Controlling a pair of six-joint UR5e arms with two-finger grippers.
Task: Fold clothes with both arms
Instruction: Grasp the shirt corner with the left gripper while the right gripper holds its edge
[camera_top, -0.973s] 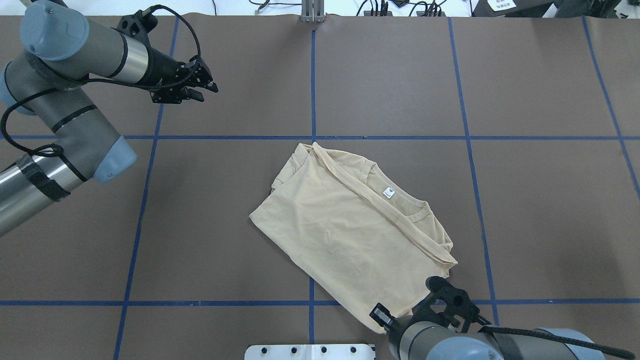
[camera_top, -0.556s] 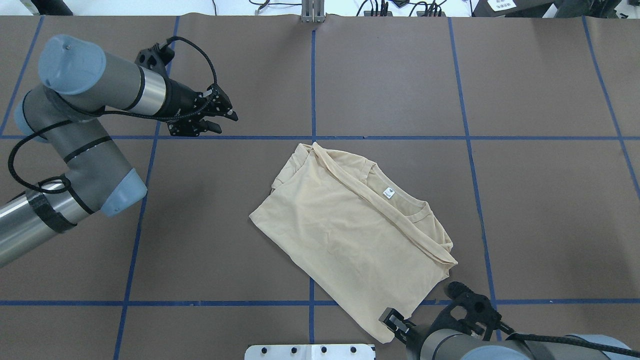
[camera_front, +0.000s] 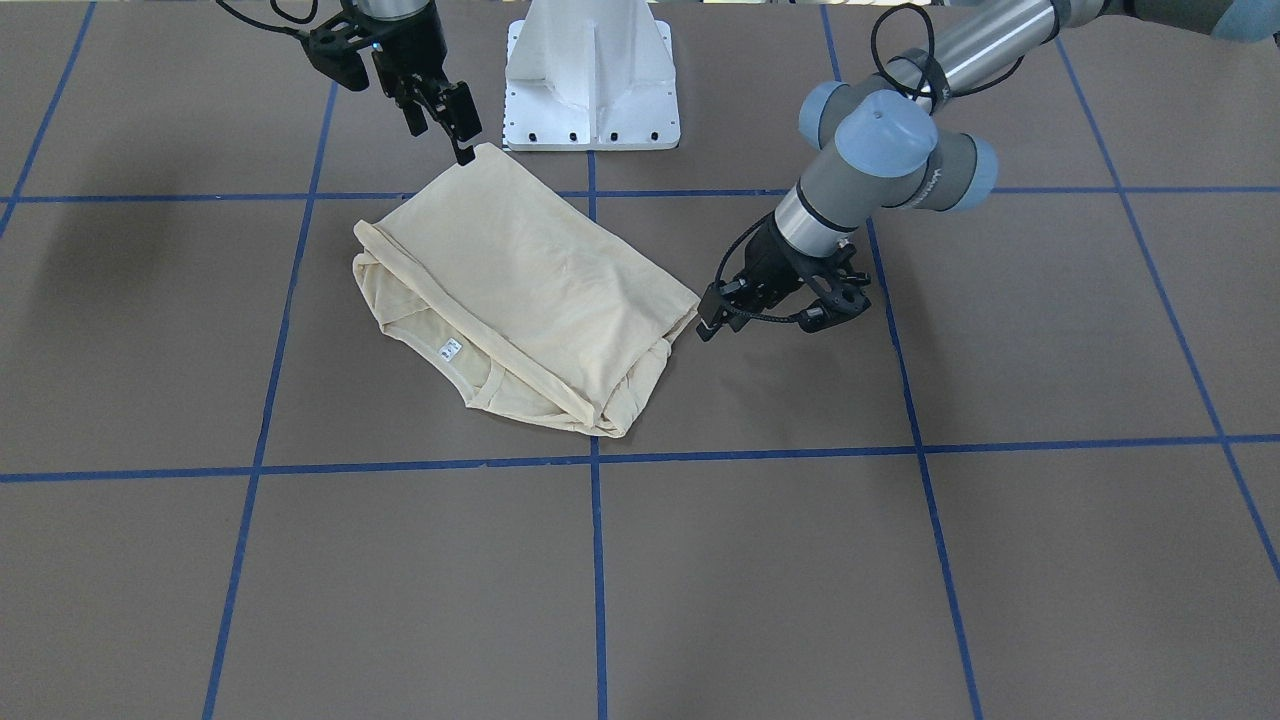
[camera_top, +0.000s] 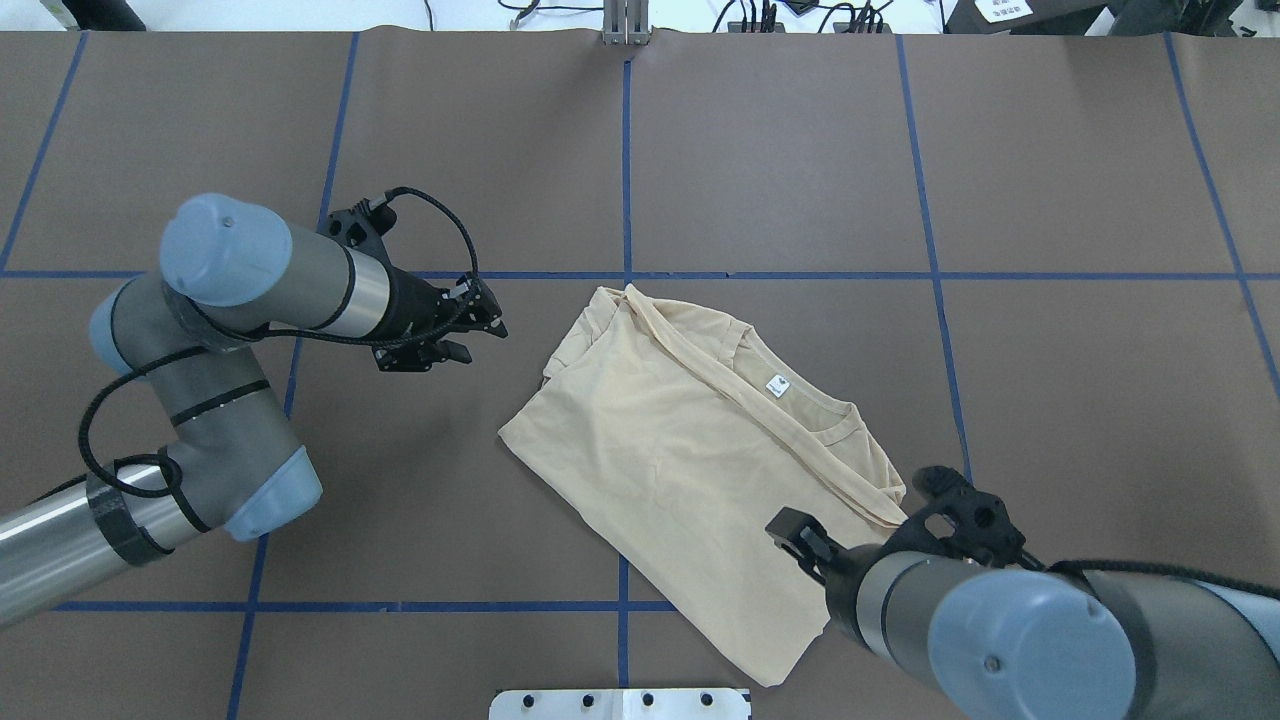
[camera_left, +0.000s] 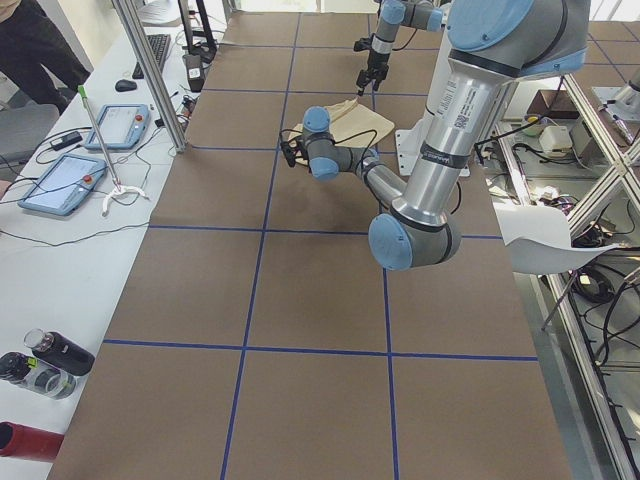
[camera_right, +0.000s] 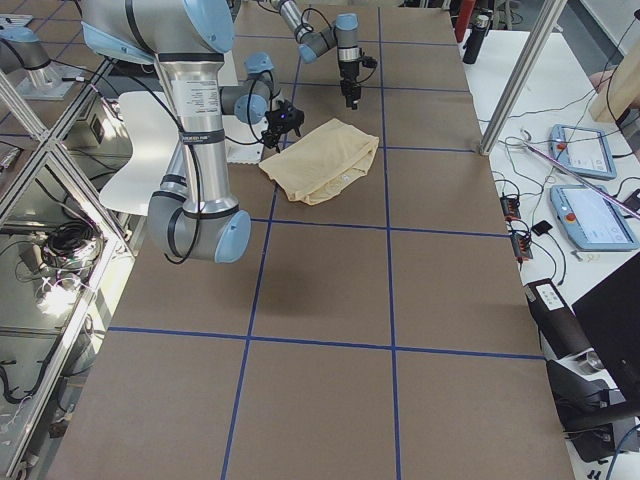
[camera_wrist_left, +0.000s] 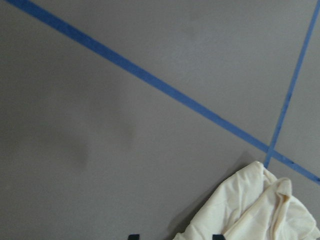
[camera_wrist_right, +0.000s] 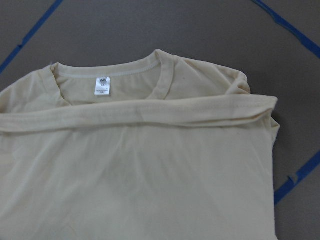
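Even overhead light, soft shadows; left wrist view dimmer, softer.

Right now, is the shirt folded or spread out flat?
Folded. The shirt lies as a compact layered rectangle, no sleeves sticking out, and a doubled edge crosses it just below the neck label.

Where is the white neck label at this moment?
In the overhead view the label sits inside the shirt's collar, right of the central blue line.
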